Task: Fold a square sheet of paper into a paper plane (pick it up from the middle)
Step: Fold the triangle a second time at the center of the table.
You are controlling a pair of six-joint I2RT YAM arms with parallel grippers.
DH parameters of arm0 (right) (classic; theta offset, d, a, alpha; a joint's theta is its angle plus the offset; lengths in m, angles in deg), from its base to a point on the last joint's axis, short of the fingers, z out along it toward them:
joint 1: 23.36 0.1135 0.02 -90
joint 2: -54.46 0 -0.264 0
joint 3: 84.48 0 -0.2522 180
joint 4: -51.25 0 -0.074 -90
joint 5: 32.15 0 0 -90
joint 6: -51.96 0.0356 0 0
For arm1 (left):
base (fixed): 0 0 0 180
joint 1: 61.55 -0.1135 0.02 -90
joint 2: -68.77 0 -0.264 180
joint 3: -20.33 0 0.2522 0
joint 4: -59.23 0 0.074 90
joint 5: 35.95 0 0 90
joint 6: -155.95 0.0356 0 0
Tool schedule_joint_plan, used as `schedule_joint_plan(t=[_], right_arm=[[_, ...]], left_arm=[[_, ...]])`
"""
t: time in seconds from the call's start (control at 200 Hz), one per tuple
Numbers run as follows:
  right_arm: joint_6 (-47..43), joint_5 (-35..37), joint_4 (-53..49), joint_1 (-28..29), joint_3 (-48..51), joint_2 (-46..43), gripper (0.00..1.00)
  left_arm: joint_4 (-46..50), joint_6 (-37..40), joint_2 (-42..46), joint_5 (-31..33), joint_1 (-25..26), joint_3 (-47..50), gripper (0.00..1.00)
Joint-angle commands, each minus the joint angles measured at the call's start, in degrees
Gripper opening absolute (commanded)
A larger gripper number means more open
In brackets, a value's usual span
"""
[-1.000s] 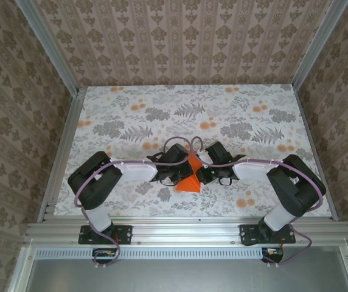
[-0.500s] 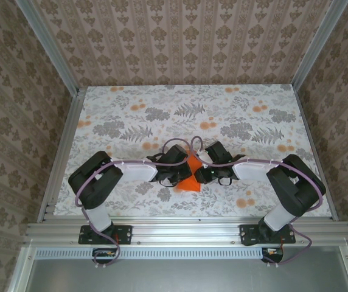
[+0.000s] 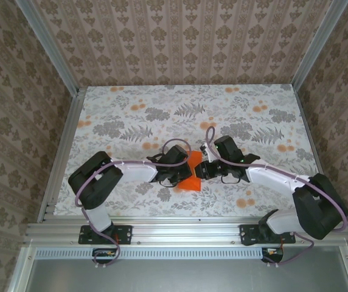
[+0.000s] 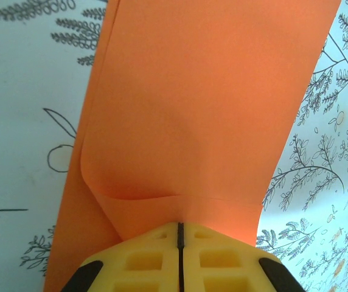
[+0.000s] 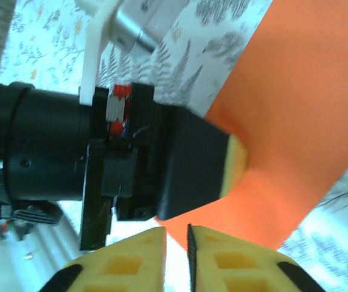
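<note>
square sheet of paper: bright orange, folded over on itself; sits in the near half of the table, about midway across, between the two grippers.
fold detail: in the left wrist view the sheet runs up and away from the grip; a layered edge shows down its left side, and a soft buckle sits just above the clamp.
left gripper: yellow pads pressed together and clamped on the near edge of the sheet; the seam between them is a thin dark line.
left gripper, seen from the right wrist: one black finger with its yellow pad set against the orange face.
right gripper: just right of the sheet, facing the left gripper across it.
right gripper jaws: fingertips stand a narrow slit apart, with nothing seen between them; the sheet's lower edge lies just beyond the tips, contact cannot be told.
table surface: pale floral print with grey ferns and small orange blotches.
arms: both reach inward from the near edge, wrists close together at the sheet.
</note>
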Motion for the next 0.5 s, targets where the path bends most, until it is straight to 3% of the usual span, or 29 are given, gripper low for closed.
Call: schedule_joint_plan(t=[0.0, 0.225, 0.495], right_arm=[[6.5, -7.82, 0.23, 0.07, 1.19, 3.35, 0.13], [6.86, -10.02, -1.81, 0.17, -1.32, 10.87, 0.12], [3.92, -6.42, -7.64, 0.07, -4.36, 16.79, 0.13]], left_arm=[[3.97, -0.45, -1.32, 1.26, 0.47, 1.65, 0.09], [4.41, -0.16, -1.35, 1.21, 0.43, 1.43, 0.09], [5.7, 0.33, -0.52, 1.85, 0.4, 1.52, 0.08]])
